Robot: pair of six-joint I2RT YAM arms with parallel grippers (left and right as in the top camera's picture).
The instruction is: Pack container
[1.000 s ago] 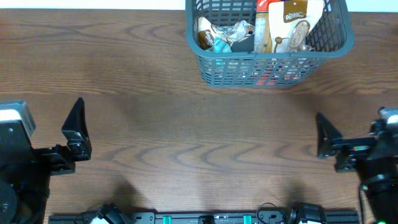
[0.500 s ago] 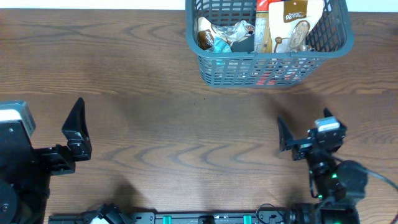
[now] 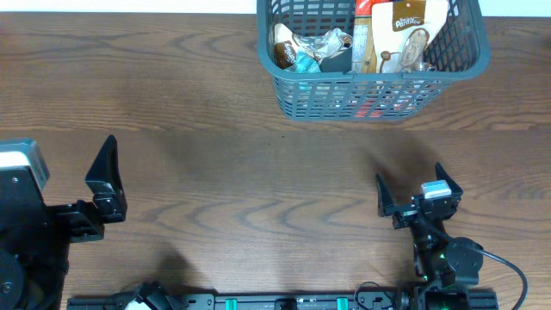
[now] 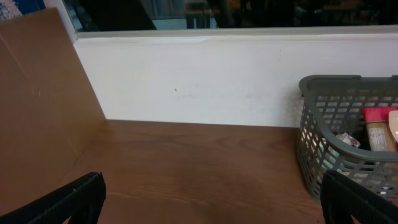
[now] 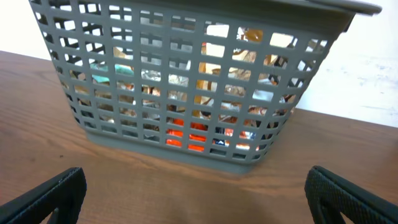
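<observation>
Overhead: left gripper point(image 4: 216, 202) and right gripper point(image 3: 411, 182) both spread, empty. Risk: right driving toward 12 o'clock rams container point(image 3: 362, 96), shoving it.

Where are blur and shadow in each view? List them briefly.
Overhead: even light, faint shadow beside the dark grey-blue slatted plastic basket. Left wrist: soft image, left pincer tips dark and blurred. Right wrist: basket lattice fairly sharp, right pincer tips blurred.

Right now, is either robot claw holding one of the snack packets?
No, the left gripper and right gripper are both open and empty, while the snack packets lie inside the container.
</observation>
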